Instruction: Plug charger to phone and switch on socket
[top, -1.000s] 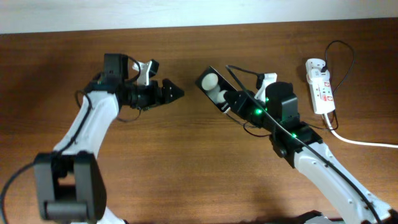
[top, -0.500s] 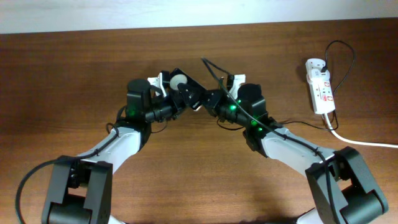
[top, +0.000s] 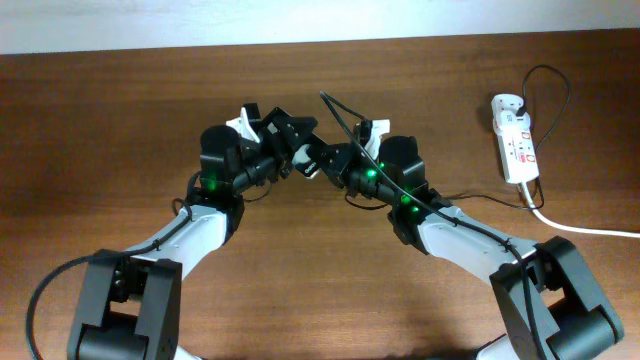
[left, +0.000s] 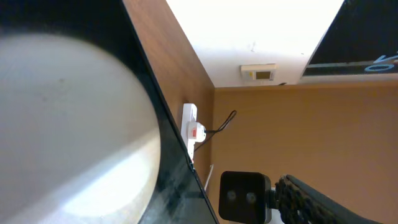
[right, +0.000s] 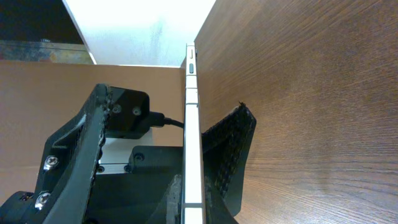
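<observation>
Well left of the socket (top: 515, 135), the right gripper (top: 322, 160) clamped the phone (right: 192, 124) edgewise, the left gripper (top: 283, 158) of unclear hold; apparently a handover, the charger (top: 338, 112) to fetch next.

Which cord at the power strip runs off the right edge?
The thick white cord; the thin black charger cable loops up beside the power strip instead.

Beside the right fingers (right: 233, 155) the phone (right: 193, 143) shows only its edge, cropped below. Near the left fingers (left: 320, 200) its white blob (left: 68, 124) is blurred and cropped. On the charger (top: 338, 110) no plug tip can be made out.
</observation>
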